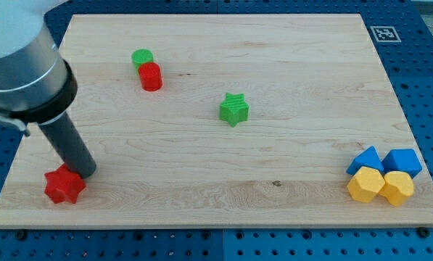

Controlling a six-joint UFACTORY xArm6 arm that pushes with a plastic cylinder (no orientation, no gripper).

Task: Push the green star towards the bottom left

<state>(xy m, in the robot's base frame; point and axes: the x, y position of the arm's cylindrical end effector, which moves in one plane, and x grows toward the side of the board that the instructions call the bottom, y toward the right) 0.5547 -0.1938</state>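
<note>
My tip (85, 172) sat near the board's (289, 43) bottom-left corner, bare, touching the red star (64, 186), while the green star (234, 109) lay well apart toward the centre, up and right of it.

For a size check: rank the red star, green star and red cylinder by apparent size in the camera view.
1. red star, largest, though nearest the view's bottom, so nearness may inflate it.
2. green star.
3. red cylinder, close to the green star; unsure.

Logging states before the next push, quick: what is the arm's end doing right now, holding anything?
No hand to open or close: my tip holds nothing, resting beside the red star, far from the green star.
</note>
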